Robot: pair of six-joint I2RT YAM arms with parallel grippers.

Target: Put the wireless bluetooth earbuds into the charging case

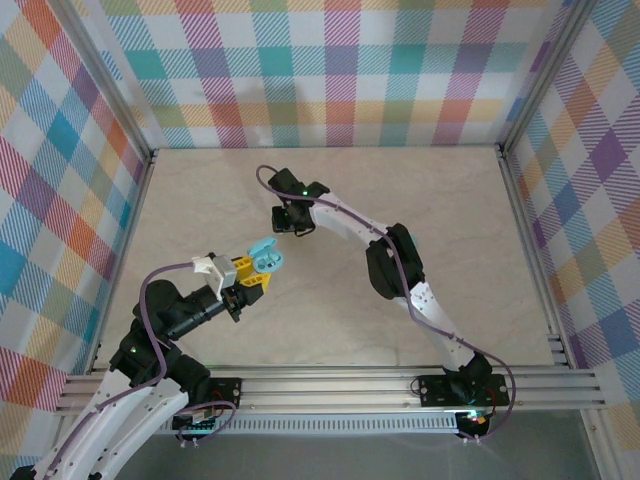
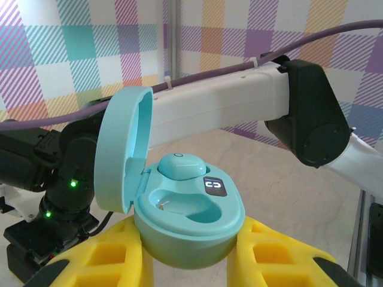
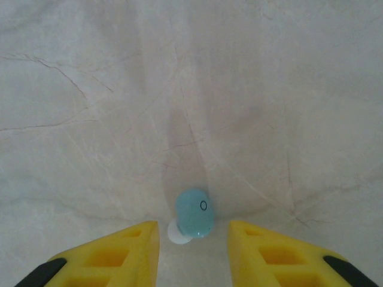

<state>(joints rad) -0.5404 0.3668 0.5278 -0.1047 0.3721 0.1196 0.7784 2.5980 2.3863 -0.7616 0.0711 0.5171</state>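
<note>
the left gripper [image 2: 191, 254] clamps the case [image 2: 191, 230] upright, lid [image 2: 119, 149] open, so the empty slot [image 2: 179, 206] at 6 o'clock of the seated earbud [image 2: 179, 165] faces up. the right gripper [image 3: 192, 230], jaws part open, straddles the loose earbud [image 3: 193, 212] on the table [image 3: 179, 89], at 6 o'clock in its wrist view, placed for a pinch.

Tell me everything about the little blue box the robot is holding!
The charging case is a smooth, rounded pale teal shell, plastic-looking. Its lid stands open, hinged at one side. One earbud sits at the back; the front socket is empty. A small dark label sits beside them. The left gripper clamps it between yellow fingers.
</note>
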